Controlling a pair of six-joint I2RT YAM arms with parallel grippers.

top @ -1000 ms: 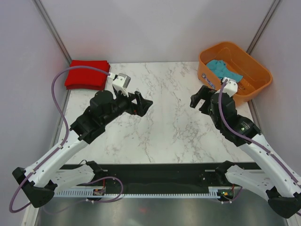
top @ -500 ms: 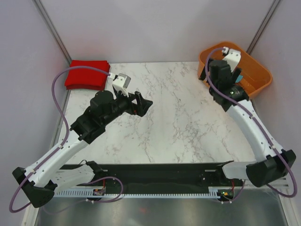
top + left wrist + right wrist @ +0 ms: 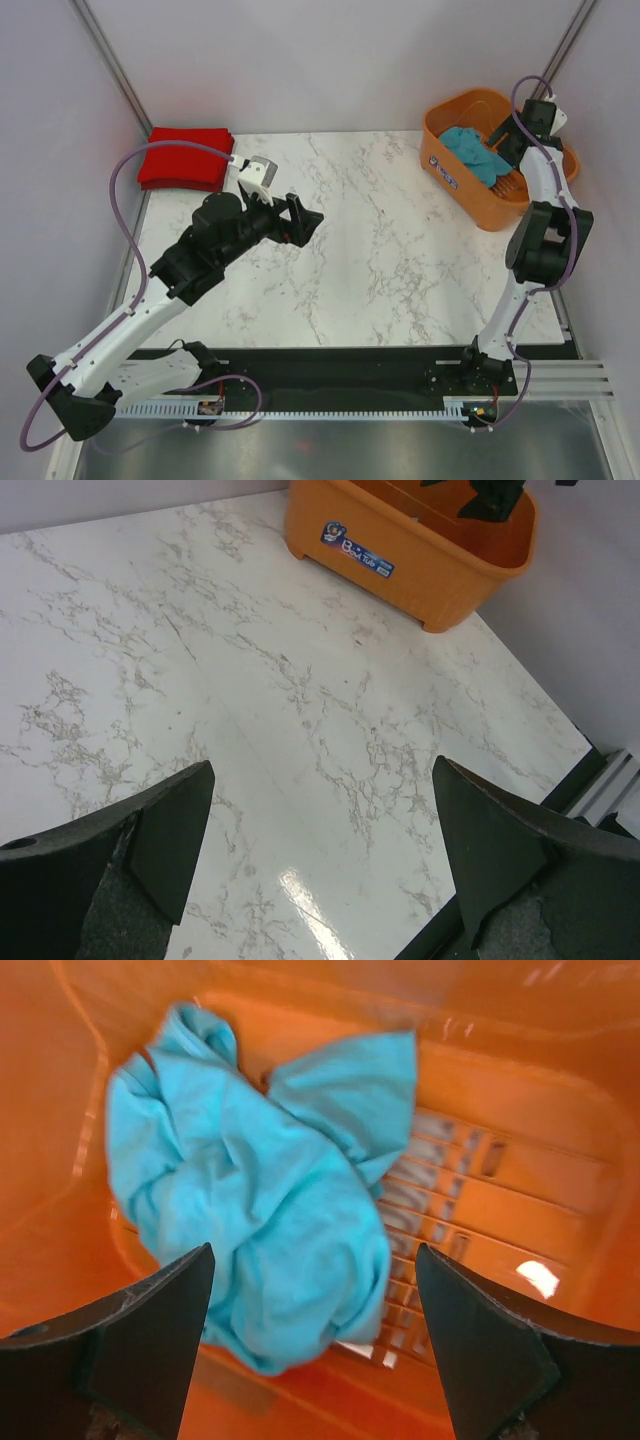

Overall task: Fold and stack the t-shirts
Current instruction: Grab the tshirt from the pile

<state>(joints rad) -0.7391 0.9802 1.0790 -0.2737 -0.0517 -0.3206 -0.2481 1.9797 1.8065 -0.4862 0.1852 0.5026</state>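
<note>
1. Left gripper (image 3: 303, 219) (image 3: 322, 780): jaws spread wide, nothing between them. It holds nothing and sits over bare marble table (image 3: 380, 260) (image 3: 250, 680), left of centre in the top view.
2. Right gripper (image 3: 503, 137) (image 3: 315, 1255): jaws wide apart and pointing down into the orange basket (image 3: 468, 195) (image 3: 420, 565) (image 3: 560, 1020). The two fingers sit to the right of the teal t-shirt (image 3: 468, 148) (image 3: 270, 1210) in the top view with no cloth pinched. Can't tell if the tips touch the fabric.
3. Teal t-shirt: crumpled heap on the basket's slotted floor, filling the left and centre of the right wrist view. Bare slots show to its right.
4. Red t-shirt (image 3: 185, 157): folded flat at the upper-left corner of the table in the top view, right by the left wall. It is well apart from both grippers.
5. Edges: the basket sits at the table's upper-right corner, close to the right wall and frame post. Its walls rise on all sides of the right gripper, so room there is tight.
6. Open room: a wide stretch of bare marble lies between the left gripper and the basket, across the centre of the top view. In the left wrist view the table's right edge and a rail show at lower right.
</note>
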